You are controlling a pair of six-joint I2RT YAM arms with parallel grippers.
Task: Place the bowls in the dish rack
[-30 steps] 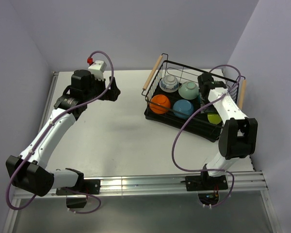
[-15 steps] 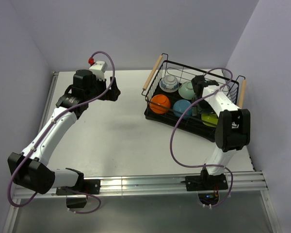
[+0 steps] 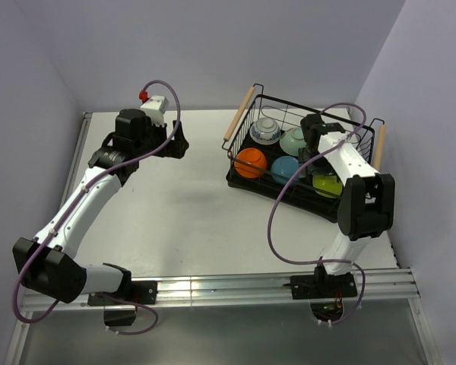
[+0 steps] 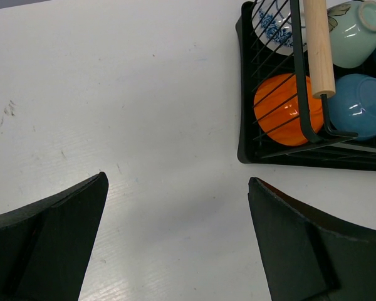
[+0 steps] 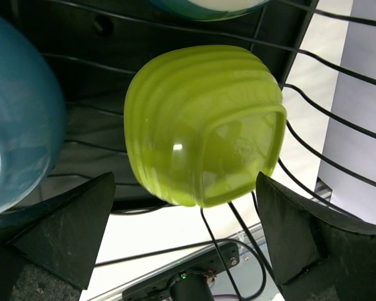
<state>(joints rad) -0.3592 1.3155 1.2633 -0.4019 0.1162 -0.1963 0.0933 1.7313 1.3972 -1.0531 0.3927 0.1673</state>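
Bowls [image 3: 287, 169] sit in rack [image 3: 239, 181]; lime bowl [image 5: 200, 125] lies beyond parted right fingers [image 5: 62, 232], untouched. Left fingers [image 4: 44, 244] spread, empty, over desk [image 4: 144, 125]. Probably glazed ceramic: stiff, slick, chippable; pinch the rim.

1. Bright, even light; the white worktop [image 3: 182, 228] shows only one faint, soft shadow.
2. A small glare spot sits on the lime-green bowl [image 5: 200, 132].
3. The left end effector fingers [image 4: 44, 251] are dark and featureless.

Six bowls [image 3: 251, 163], one dish rack [image 3: 239, 114]
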